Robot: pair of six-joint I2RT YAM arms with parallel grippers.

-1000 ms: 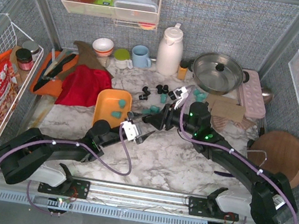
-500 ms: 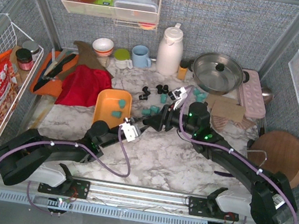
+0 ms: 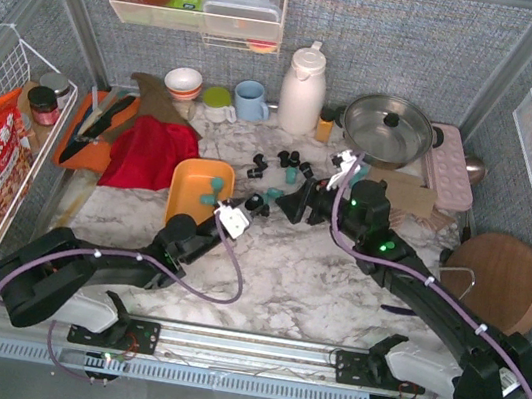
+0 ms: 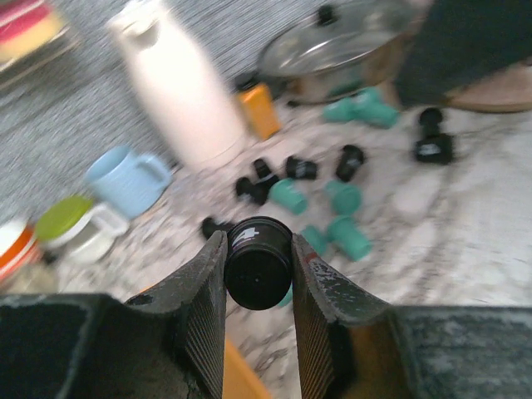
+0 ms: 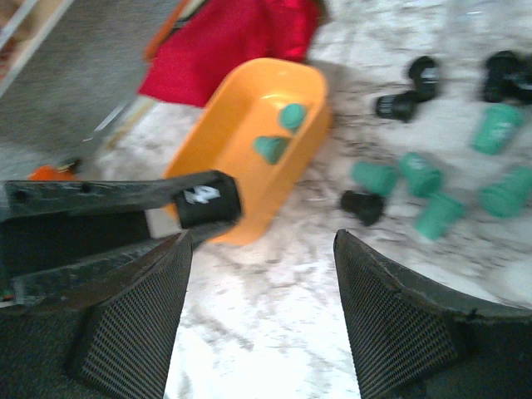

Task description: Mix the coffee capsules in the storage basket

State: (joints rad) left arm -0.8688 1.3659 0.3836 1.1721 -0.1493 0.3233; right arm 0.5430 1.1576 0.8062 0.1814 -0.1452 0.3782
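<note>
The basket (image 3: 183, 209) sits on the counter (image 3: 285, 273), a little to my left, just beside a red cloth (image 3: 152, 153). Inside it I can see two green capsules (image 5: 270, 148) lying close together. I see no black one in there. So I think the mixing has only just begun.

My left end effector (image 4: 258, 243) is pinched on one black capsule (image 4: 258, 264). It grips the capsule by its sides, up off the counter, just beside the right rim of the basket. The capsule is not in the basket yet. I think it will be the first black one to go in.

My right end effector (image 5: 259, 245) is wide open and has nothing in it. It hangs over the counter, near the capsules that lie loose.

Most of the capsules are out on the counter. The loose green capsules (image 5: 420, 195) lie in a little bunch. The loose black capsules (image 5: 399, 104) lie a bit farther back, some on their sides. A few more green ones sit near the pot (image 3: 389, 128).

All of these have to go into the basket, both colours, so there is a lot left to do. Behind them stand a white jug (image 3: 303, 89) and a blue mug (image 3: 251, 101), which have no part in this job.
</note>
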